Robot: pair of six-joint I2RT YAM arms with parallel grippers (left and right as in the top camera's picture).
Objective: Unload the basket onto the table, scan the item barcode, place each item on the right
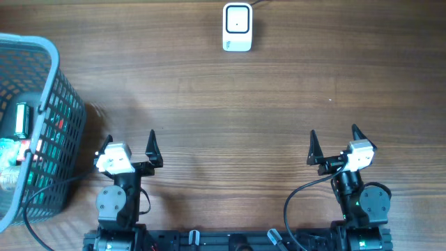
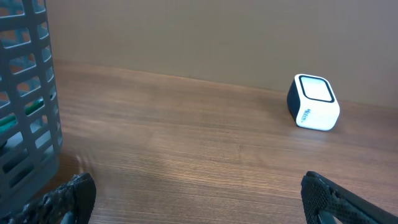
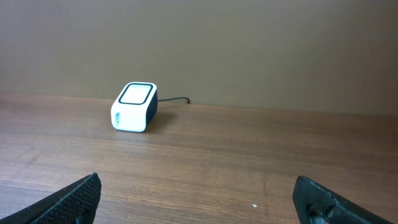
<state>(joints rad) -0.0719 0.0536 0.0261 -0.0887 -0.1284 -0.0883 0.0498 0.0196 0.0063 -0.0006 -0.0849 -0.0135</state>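
A white barcode scanner (image 1: 237,27) with a dark window sits at the far middle of the wooden table; it also shows as the scanner (image 2: 313,102) and the scanner (image 3: 135,107) in the wrist views. Items (image 1: 19,136) lie inside a grey mesh basket (image 1: 52,52) at the left edge; I cannot make out which they are. My left gripper (image 1: 129,140) stands open over bare wood beside the basket. My right gripper (image 1: 334,138) is open too, at the near right, with nothing between its fingers.
The basket wall (image 2: 25,93) rises close to the left gripper's left finger. A dark cable (image 3: 177,99) runs from the scanner toward the far edge. Both arm bases sit at the table's near edge.
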